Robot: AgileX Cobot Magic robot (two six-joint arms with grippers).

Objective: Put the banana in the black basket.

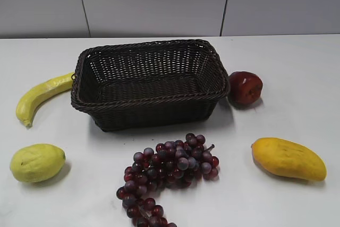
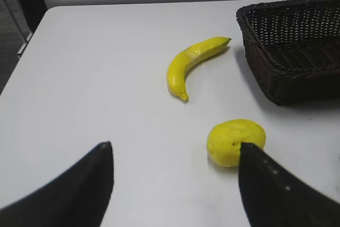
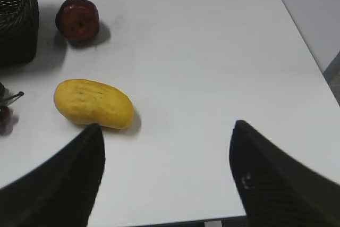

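Observation:
The banana (image 1: 40, 97) lies on the white table just left of the black basket (image 1: 149, 102), its far tip near the basket's left rim. It also shows in the left wrist view (image 2: 191, 63), left of the basket (image 2: 297, 78). The basket is empty. My left gripper (image 2: 175, 150) is open and empty, well short of the banana. My right gripper (image 3: 167, 128) is open and empty over bare table at the right. Neither gripper shows in the exterior view.
A round yellow-green lemon-like fruit (image 1: 36, 162) lies front left, close to my left gripper's right finger (image 2: 234, 141). Dark grapes (image 1: 167, 176) lie in front of the basket. A mango (image 1: 288, 158) (image 3: 93, 103) and a red apple (image 1: 245, 87) (image 3: 77, 19) lie right.

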